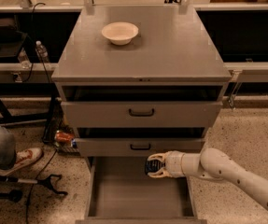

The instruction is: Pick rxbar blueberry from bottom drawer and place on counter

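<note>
Over bottom drawer (124, 192) rear-right, tool (150, 166) grips rxbar blueberry (154, 164).

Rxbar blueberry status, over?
Gripper over bottom drawer, rear right, jaws clamped on rxbar blueberry. Not yet on counter. Middle drawer front just overhead; bowl on counter.

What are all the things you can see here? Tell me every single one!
bowl: one, cream, back left of the counter.
counter: one, grey, top of the cabinet.
upper drawers: two, grey with black handles, partly open.
bottom drawer: one, grey, pulled out farthest.
rxbar blueberry: one, dark, in the claw over the bottom drawer.
water bottles: two, clear, left of the cabinet.
shoe: one, white and red, on the floor at left.
claw: one, white, closed on the bar at the bottom drawer's back right.
arm: one, white, reaching in from the lower right.
</note>
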Motion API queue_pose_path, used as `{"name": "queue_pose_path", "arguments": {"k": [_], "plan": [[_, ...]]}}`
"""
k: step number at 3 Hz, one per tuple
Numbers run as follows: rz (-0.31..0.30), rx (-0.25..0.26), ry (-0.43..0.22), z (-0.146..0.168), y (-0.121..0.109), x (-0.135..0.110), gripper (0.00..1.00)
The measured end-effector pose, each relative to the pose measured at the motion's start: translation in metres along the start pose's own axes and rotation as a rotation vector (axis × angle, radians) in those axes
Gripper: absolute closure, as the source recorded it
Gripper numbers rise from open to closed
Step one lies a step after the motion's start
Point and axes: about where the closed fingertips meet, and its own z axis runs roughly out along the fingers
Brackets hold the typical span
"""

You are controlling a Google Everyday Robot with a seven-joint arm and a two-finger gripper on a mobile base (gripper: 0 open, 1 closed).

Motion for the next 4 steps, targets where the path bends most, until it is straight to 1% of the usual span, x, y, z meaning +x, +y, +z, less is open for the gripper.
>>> {"name": "queue_pose_path", "arguments": {"k": [1, 2, 3, 4], "plan": [[-0.005, 0.102, 0.067, -0.051, -0.031, -0.005, 1.00], [-0.004, 0.233, 0.123, -0.108, -0.056, -0.011, 1.00], [-0.031, 0.382, 0.136, -0.168, -0.093, -0.023, 1.00], [-0.047, 0.432, 0.096, -0.200, -0.116, -0.036, 1.00]]}}
